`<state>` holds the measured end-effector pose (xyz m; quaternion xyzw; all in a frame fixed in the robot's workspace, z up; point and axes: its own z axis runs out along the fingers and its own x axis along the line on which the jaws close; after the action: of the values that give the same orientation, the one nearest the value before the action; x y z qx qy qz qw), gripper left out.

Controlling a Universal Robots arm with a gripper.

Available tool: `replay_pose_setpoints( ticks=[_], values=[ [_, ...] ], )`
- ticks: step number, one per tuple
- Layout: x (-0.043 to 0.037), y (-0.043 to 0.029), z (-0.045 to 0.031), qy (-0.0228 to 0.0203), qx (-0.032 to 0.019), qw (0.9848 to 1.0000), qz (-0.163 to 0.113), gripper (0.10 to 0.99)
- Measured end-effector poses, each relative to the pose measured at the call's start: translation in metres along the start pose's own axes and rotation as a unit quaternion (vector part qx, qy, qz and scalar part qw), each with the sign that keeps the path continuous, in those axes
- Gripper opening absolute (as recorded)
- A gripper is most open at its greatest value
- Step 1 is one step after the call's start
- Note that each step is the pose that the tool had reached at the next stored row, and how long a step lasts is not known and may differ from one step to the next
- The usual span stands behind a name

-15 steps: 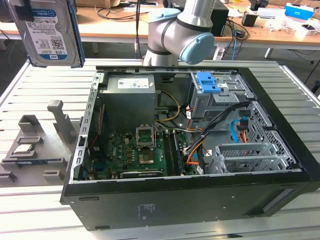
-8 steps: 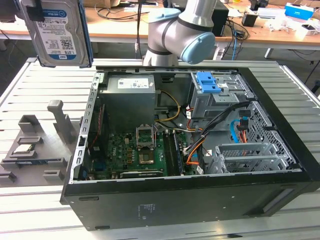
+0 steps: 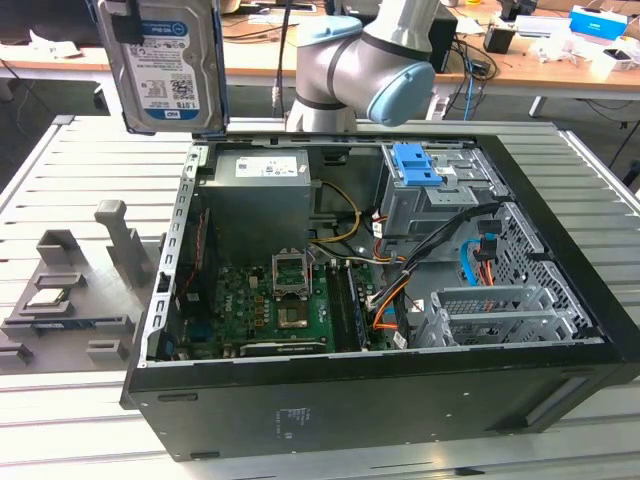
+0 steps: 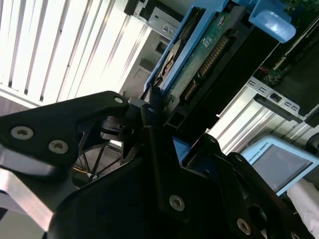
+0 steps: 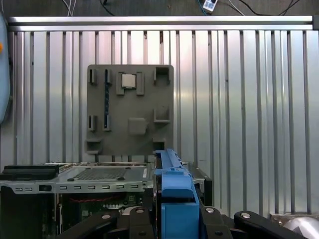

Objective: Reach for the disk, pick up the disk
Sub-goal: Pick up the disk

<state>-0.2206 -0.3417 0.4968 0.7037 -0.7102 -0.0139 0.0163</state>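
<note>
The disk (image 3: 165, 65), a silver-black hard drive with a white-and-blue label and blue side rails, hangs upright in the air above the back corner of the open computer case, on the exterior view's left. My gripper (image 3: 126, 20) is shut on its upper edge. In both wrist views the black fingers clamp the blue-railed disk (image 4: 199, 55) (image 5: 172, 189) edge-on, with the gripper (image 4: 159, 117) (image 5: 172, 221) closed around it. The drive's green circuit-board side shows in the second wrist view.
The open black computer case (image 3: 400, 400) lies on the slatted metal table (image 3: 90, 150), holding a motherboard, cables and a blue bracket (image 3: 415, 165). A grey fixture plate (image 3: 70, 290) (image 5: 129, 107) with a small square chip (image 3: 47, 298) sits beside the case. Cluttered desks stand behind.
</note>
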Motion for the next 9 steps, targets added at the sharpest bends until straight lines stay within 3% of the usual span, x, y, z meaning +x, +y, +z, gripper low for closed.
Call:
replay_pose_setpoints(
  ticks=[9],
  values=[
    [-0.0004,-0.0366,-0.0016,0.0000,-0.0002,1.0000,0.000,0.369]
  ],
)
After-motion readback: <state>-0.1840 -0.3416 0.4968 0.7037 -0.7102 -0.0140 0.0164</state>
